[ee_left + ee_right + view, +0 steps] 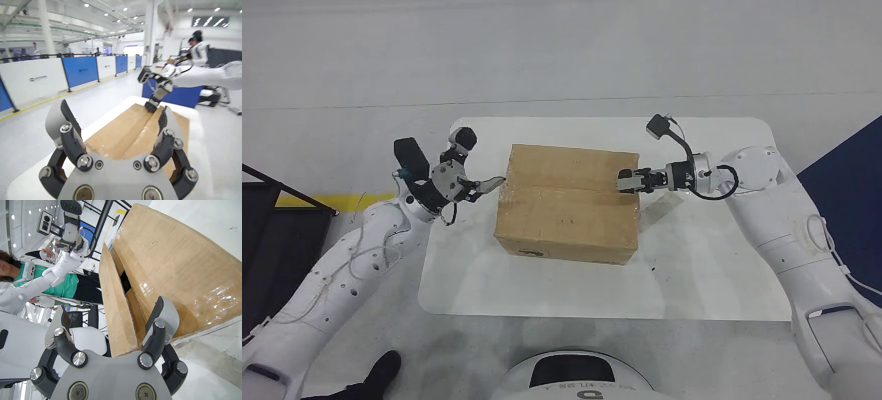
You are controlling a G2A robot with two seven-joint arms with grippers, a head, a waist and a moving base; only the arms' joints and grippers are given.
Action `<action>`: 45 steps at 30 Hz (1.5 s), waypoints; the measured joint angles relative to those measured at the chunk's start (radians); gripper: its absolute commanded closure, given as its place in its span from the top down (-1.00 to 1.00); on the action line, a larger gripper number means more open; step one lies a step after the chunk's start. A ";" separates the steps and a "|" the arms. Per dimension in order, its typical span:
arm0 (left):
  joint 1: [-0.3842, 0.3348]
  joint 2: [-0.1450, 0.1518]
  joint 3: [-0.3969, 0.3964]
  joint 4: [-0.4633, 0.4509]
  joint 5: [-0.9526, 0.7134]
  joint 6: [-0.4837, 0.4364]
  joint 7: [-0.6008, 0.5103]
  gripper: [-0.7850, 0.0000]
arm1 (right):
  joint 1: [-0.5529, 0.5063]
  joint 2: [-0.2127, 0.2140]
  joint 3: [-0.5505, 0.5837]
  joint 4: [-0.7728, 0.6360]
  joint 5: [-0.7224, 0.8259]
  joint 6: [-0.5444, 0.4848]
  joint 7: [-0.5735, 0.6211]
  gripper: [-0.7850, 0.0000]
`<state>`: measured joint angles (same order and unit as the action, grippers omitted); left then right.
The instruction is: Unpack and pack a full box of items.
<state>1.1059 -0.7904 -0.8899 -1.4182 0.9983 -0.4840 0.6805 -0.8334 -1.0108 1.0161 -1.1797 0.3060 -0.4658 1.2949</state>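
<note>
Box (567, 205): brown cardboard, sitting mid-table (712, 280), top seam parted.
Flap (115, 285): slightly lifted at the box's right end.
Left gripper (487, 185): just off the box's left end, fingers spread, gripping nothing.
Right gripper (627, 180): fingers spread either side of the flap's edge, not clamped.

The top view looks straight down from above the arms, far enough to hold the whole table (692, 285), with the box (567, 205) at frame centre. The left wrist view sits close behind the left gripper (114, 106) at one end of the box, facing along its top towards the right gripper (151, 107). The right wrist view faces back from the other end. All three views share the box.
</note>
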 measured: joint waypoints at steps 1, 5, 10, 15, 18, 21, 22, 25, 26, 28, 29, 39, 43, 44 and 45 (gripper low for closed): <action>0.009 0.000 -0.007 -0.006 0.008 0.035 -0.012 1.00 | 0.000 0.000 0.000 0.000 0.000 0.000 0.000 1.00; 0.022 -0.009 -0.014 -0.013 0.053 0.132 -0.088 1.00 | 0.000 0.000 0.000 0.000 0.000 0.000 0.000 1.00; -0.001 -0.032 0.010 0.012 0.095 0.183 -0.165 1.00 | 0.000 0.000 0.000 0.000 0.000 0.000 0.000 1.00; -0.045 -0.064 0.050 0.062 0.150 0.222 -0.216 1.00 | 0.000 0.000 0.000 0.000 0.000 0.000 0.000 1.00; -0.068 -0.084 0.079 0.089 0.205 0.257 -0.237 1.00 | 0.000 0.000 0.000 0.000 0.000 0.000 0.000 1.00; -0.085 -0.103 0.108 0.107 0.236 0.253 -0.235 1.00 | 0.000 0.000 0.000 0.000 0.000 0.000 0.000 1.00; -0.089 -0.108 0.116 0.112 0.249 0.251 -0.233 1.00 | 0.000 0.000 0.000 0.000 0.000 0.000 0.000 1.00; -0.102 -0.122 0.136 0.131 0.295 0.249 -0.226 1.00 | 0.000 0.000 0.000 0.000 0.000 0.000 0.000 1.00; -0.106 -0.128 0.139 0.140 0.306 0.253 -0.224 1.00 | 0.000 0.000 0.000 0.000 0.000 0.000 0.000 1.00; -0.110 -0.135 0.140 0.152 0.314 0.261 -0.221 1.00 | 0.000 0.000 0.000 0.000 0.000 0.000 0.000 1.00; -0.112 -0.139 0.139 0.161 0.316 0.265 -0.220 1.00 | 0.000 0.000 0.000 0.000 0.000 0.000 0.000 1.00; -0.120 -0.159 0.133 0.200 0.322 0.270 -0.222 1.00 | -0.009 0.002 0.007 -0.016 -0.004 -0.007 -0.015 1.00; -0.120 -0.159 0.133 0.200 0.322 0.270 -0.222 1.00 | -0.104 0.036 0.125 -0.075 0.034 -0.124 -0.070 1.00; -0.120 -0.159 0.133 0.200 0.322 0.270 -0.222 1.00 | -0.150 0.051 0.177 -0.090 0.041 -0.156 -0.094 1.00; -0.120 -0.159 0.133 0.200 0.322 0.270 -0.222 1.00 | -0.187 0.062 0.217 -0.101 0.044 -0.174 -0.112 1.00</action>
<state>0.9864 -0.9491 -0.7569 -1.2183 1.3208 -0.2142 0.4588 -1.0207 -0.9484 1.2327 -1.2804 0.3501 -0.6394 1.1832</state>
